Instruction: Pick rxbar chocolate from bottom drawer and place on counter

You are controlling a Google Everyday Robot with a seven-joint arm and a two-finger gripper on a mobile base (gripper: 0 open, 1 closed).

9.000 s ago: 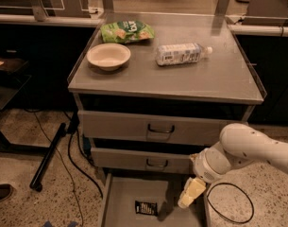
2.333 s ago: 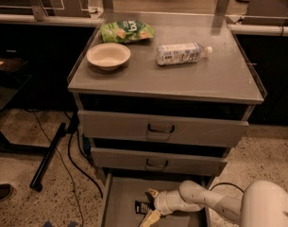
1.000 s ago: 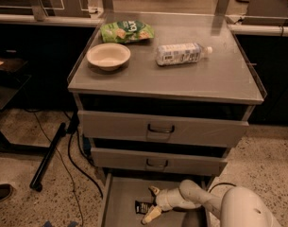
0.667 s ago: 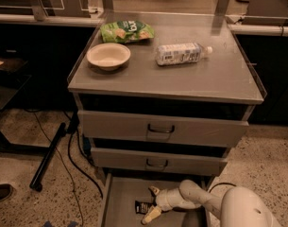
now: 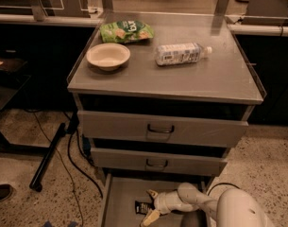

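The bottom drawer (image 5: 119, 198) is pulled out at the foot of the cabinet. The rxbar chocolate (image 5: 142, 207), a small black wrapper with white lettering, lies flat on its floor. My gripper (image 5: 151, 205) reaches into the drawer from the right, low over the floor. Its two pale fingers are spread, one fingertip (image 5: 152, 194) behind the bar's right end and the other (image 5: 149, 217) in front of it. The bar is not lifted. The counter (image 5: 190, 82) is the grey cabinet top above.
On the counter lie a green snack bag (image 5: 126, 30), a beige bowl (image 5: 108, 56) and a plastic bottle (image 5: 181, 53) on its side. The two upper drawers (image 5: 161, 129) are shut. A black stand leg and cables (image 5: 49, 155) lie on the floor at left.
Since nine seconds ago my arm has come down from right of the cabinet into the bottom drawer. Over the last second my arm has moved slightly.
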